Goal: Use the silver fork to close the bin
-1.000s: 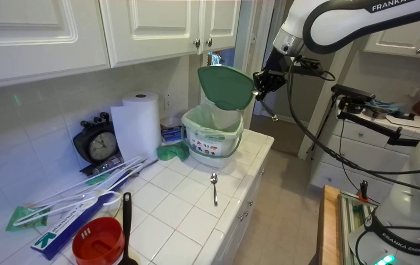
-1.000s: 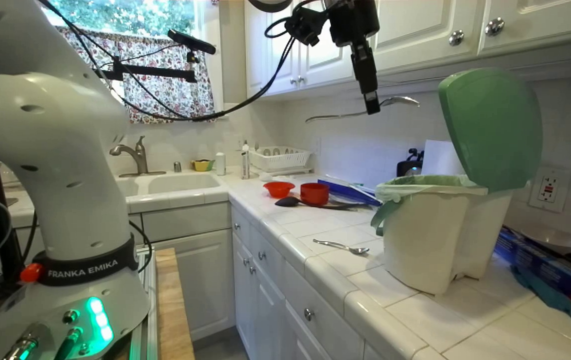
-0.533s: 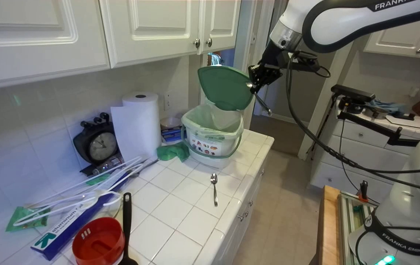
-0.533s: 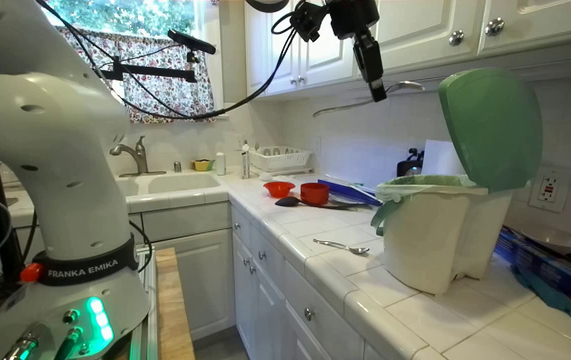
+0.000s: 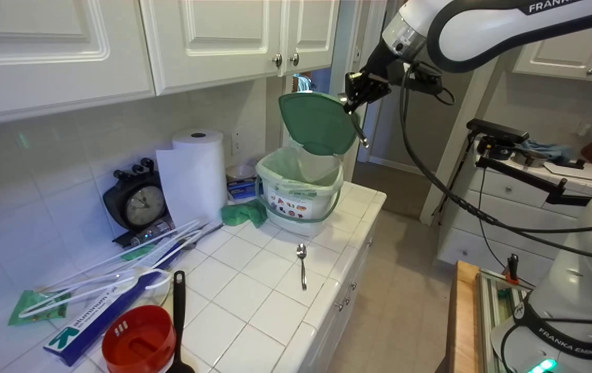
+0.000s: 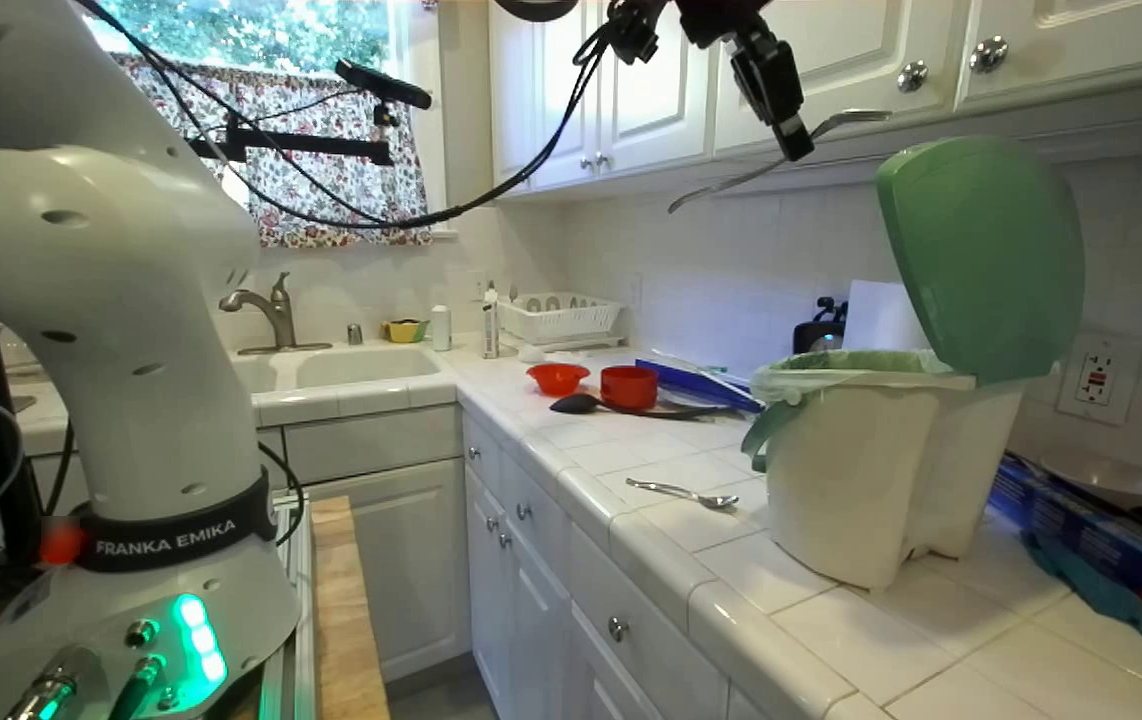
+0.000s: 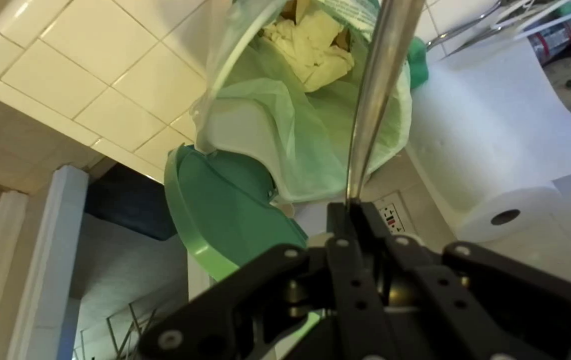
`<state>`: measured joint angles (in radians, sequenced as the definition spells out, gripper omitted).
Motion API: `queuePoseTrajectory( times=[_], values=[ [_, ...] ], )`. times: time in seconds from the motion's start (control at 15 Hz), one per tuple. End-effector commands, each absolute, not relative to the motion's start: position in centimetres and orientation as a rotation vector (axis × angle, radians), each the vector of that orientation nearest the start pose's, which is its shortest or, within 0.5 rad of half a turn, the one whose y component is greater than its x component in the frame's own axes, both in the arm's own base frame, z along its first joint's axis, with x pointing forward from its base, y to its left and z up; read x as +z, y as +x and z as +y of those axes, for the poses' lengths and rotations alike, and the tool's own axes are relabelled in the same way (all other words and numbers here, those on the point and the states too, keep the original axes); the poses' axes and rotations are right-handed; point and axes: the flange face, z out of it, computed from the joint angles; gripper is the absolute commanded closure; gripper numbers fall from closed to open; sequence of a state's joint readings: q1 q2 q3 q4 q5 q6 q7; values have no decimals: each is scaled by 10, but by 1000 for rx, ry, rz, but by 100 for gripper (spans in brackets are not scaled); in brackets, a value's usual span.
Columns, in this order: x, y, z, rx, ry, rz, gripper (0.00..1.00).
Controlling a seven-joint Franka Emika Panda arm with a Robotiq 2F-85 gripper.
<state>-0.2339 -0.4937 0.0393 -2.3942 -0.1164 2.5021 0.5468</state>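
White-tiled kitchen countertop (image 5: 254,311): the bin (image 6: 836,490) and a paper towel roll (image 5: 200,178) are standing; a metal spoon (image 5: 301,252) and an aluminum foil box (image 5: 100,310) are lying

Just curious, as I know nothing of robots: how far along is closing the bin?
Done: the gripper holds the fork in the air.
In hand: seemingly lining up the fork, which looks near the lid; contact isn't clear.
Left: pushing down the lid, which stands raised, leaving the bin open.
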Motion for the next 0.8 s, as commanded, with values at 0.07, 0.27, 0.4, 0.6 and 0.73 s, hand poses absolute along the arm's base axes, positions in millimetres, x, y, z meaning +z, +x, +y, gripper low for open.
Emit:
queuePoseTrajectory(
  times=[0.07,0.27,0.4,0.6,0.73],
  values=[
    [575,429,-98,-1056,-2703,1029,96],
    [571,428,-113,-1042,-2608,1105,96],
    [569,427,-120,-1019,-2552,1150,96],
    [566,424,-127,-976,-2485,1200,96],
    [565,422,-131,-956,-2434,1221,96]
  ],
)
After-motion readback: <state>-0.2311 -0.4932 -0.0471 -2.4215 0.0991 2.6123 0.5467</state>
